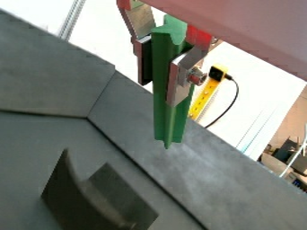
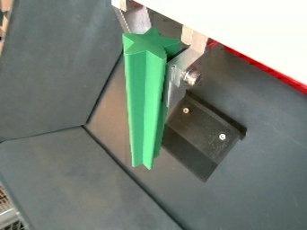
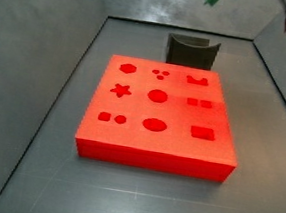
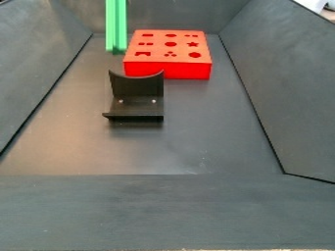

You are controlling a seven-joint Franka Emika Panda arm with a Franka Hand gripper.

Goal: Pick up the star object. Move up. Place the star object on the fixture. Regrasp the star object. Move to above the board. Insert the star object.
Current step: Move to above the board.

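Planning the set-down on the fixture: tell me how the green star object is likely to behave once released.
The star object, clamped at a slant in the end effector above the fixture, looks straight and unbent, so probably rigid. It is tall and slim, so standing on end it would likely tip. Its ridged sides should resist rolling if laid down.

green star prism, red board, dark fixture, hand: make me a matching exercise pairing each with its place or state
1. slim bright green star-section prism
2. large flat red board with cutouts
3. small dark notched fixture
4. hand

A. lying flat on the floor, nothing in its cutouts
B. shut on a piece, up in the air
C. hanging at a slant, off the floor
D. standing on the floor beside the board, notch bare

Pairs: 1-C, 2-A, 3-D, 4-B
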